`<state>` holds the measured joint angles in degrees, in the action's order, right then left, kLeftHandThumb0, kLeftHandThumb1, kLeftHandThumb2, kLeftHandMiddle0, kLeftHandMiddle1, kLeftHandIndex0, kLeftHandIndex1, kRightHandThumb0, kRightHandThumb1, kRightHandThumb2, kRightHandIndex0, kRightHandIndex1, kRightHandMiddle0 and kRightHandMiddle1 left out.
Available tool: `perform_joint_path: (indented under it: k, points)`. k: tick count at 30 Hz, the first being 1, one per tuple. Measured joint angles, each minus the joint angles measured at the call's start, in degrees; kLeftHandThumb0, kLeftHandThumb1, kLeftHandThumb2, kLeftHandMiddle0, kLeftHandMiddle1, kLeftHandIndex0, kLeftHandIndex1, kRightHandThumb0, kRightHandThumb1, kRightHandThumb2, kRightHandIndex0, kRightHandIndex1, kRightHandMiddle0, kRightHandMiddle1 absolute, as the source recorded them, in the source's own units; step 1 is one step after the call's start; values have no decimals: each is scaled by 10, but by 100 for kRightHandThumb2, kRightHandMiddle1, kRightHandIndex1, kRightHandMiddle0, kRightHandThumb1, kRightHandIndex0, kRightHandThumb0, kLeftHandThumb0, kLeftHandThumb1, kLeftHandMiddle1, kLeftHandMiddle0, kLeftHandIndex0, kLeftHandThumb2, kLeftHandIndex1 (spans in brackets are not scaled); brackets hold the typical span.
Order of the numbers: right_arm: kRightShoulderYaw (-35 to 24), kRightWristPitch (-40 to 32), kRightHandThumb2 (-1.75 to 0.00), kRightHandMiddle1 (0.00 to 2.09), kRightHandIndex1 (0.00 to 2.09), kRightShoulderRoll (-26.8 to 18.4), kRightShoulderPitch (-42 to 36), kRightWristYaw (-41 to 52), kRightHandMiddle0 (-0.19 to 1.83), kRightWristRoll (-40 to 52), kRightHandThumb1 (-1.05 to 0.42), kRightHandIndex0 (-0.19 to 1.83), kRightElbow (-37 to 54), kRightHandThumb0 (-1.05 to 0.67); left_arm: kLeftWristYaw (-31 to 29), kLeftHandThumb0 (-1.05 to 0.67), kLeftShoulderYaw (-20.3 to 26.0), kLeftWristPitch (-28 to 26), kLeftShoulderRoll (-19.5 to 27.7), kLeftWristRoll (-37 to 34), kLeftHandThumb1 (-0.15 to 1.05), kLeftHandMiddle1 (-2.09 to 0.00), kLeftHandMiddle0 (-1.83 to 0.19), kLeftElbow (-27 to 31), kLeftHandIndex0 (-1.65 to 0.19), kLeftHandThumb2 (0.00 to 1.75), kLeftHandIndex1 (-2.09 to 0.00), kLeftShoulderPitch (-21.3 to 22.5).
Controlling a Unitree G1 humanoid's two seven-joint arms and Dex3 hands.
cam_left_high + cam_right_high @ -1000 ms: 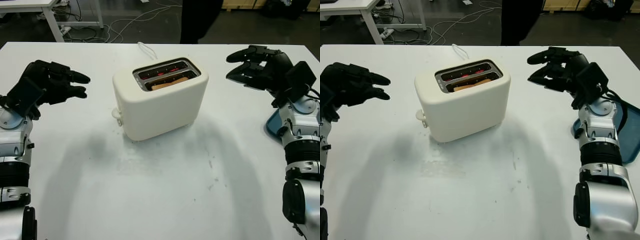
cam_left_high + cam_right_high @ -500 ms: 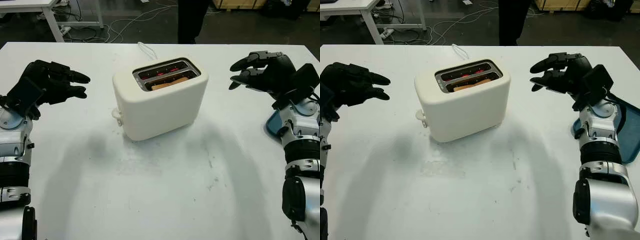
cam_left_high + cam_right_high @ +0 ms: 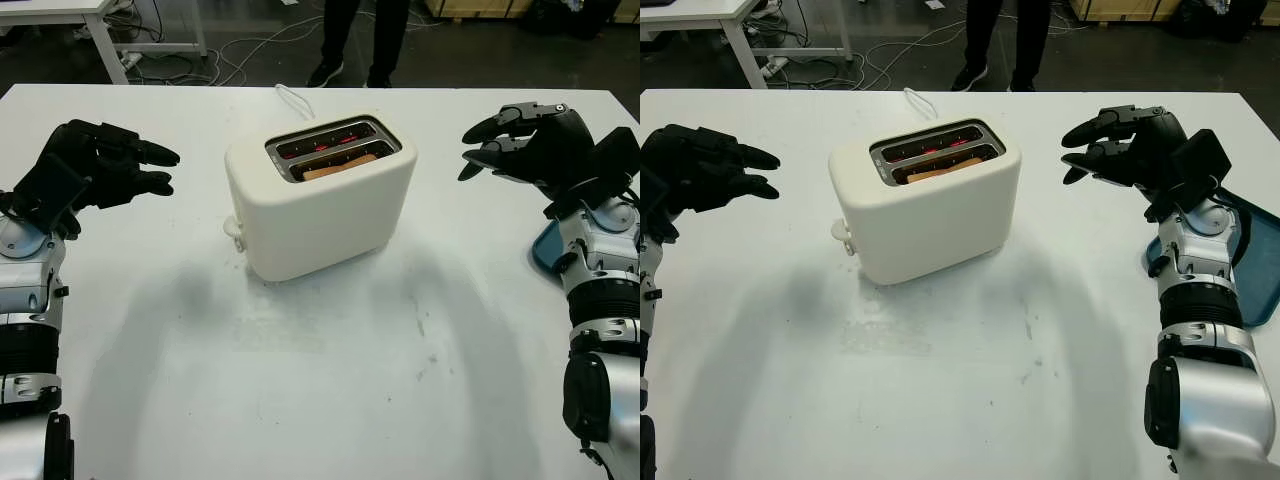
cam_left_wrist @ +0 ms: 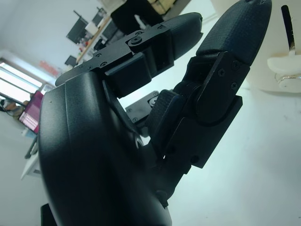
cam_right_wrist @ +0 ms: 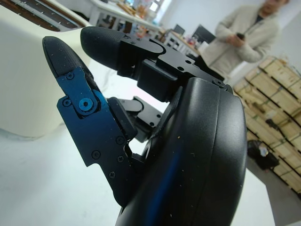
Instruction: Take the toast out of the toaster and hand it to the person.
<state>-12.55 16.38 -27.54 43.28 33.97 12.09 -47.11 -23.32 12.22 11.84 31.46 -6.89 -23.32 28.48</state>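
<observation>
At the left of the white table (image 3: 330, 380) the left hand (image 3: 105, 165) hangs above the surface, empty and open, pointing toward the toaster (image 3: 320, 200) and well apart from it. The cream toaster stands mid-table with its lever knob (image 3: 234, 229) facing the left hand's side and a white cord (image 3: 292, 100) trailing off behind it. Its two slots glow red inside; the toast (image 3: 340, 165) sits low in the nearer slot, a tan edge just below the rim. To the right, the right hand (image 3: 530, 145) is raised beside the toaster, also empty and open, not touching it. Under that arm a blue tray (image 3: 1260, 270) lies at the table's right edge, and the right eye view takes in more of it. Beyond the table's far edge, a person's legs (image 3: 358, 40) stand on the dark floor. The right wrist view adds the person's upper body (image 5: 244, 40) in a light top, hands together holding something small and dark. The left wrist view catches the toaster's knob (image 4: 287, 68) past the fingers.
</observation>
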Motion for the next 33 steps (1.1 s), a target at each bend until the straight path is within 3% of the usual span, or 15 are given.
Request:
perform_joint_path:
  k: [33]
  points:
    - [1, 1, 0, 34, 71, 0, 0, 1, 132, 0, -64, 130, -1, -61, 4, -105, 0, 1, 0, 0, 74, -19, -146, 0, -141, 0, 0, 0]
